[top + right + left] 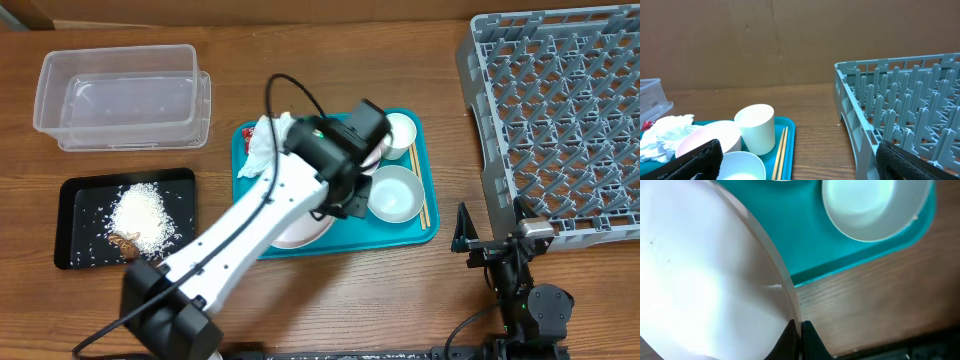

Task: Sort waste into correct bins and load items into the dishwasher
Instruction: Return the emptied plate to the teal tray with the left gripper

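My left gripper is shut on the rim of the large white plate, which is held above the teal tray. In the left wrist view the fingers pinch the plate at its edge. A pale bowl lies right of it and also shows in the left wrist view. A second bowl, the cup and chopsticks are on the tray. Crumpled napkins and a red wrapper lie at its left end. My right gripper is open and empty, raised above the table beside the dish rack.
The clear tub stands at the back left. The black tray in front of it holds rice and brown scraps. The rack's near wall is close to my right gripper.
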You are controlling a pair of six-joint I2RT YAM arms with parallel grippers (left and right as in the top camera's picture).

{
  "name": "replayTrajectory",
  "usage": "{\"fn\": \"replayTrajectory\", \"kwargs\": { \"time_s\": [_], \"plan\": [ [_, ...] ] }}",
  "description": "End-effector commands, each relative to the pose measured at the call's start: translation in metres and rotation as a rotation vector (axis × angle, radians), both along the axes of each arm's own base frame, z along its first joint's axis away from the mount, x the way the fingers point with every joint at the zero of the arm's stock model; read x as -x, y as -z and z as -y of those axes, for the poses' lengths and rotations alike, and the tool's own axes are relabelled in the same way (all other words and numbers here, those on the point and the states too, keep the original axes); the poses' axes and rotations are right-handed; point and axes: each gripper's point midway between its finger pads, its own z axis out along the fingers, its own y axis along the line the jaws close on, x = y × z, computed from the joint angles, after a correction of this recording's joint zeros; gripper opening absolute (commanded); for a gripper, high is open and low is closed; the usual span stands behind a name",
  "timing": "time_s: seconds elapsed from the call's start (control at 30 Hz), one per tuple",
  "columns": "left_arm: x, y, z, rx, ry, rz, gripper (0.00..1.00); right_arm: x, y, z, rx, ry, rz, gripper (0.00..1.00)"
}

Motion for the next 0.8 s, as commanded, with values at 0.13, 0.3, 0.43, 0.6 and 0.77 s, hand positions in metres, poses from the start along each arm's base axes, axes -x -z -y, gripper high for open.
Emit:
{"fn": "replayTrajectory", "kwargs": {
  "time_s": [0.13, 0.3, 0.43, 0.6, 0.77],
  "plan": [
    [-0.016, 0.056, -0.012, -0.229, -0.097, 0.002, 0.04, 0.000, 0.002, 0.002, 0.001, 0.011, 0.005, 1.00],
    [-0.013, 0.087, -0.011, -0.282, -0.091, -0.066, 0.04, 0.000, 0.002, 0.002, 0.001, 0.011, 0.005, 1.00],
    [-0.006, 0.104, -0.004, -0.271, -0.089, -0.133, 0.04, 0.000, 0.002, 0.002, 0.001, 0.011, 0.005, 1.00],
    [-0.005, 0.117, -0.001, -0.274, -0.088, -0.159, 0.07, 0.000, 0.002, 0.002, 0.001, 0.011, 0.005, 1.00],
    [-0.011, 0.118, -0.005, -0.294, -0.088, -0.126, 0.31, 0.000, 0.002, 0.002, 0.000, 0.011, 0.005, 1.00]
  ]
}}
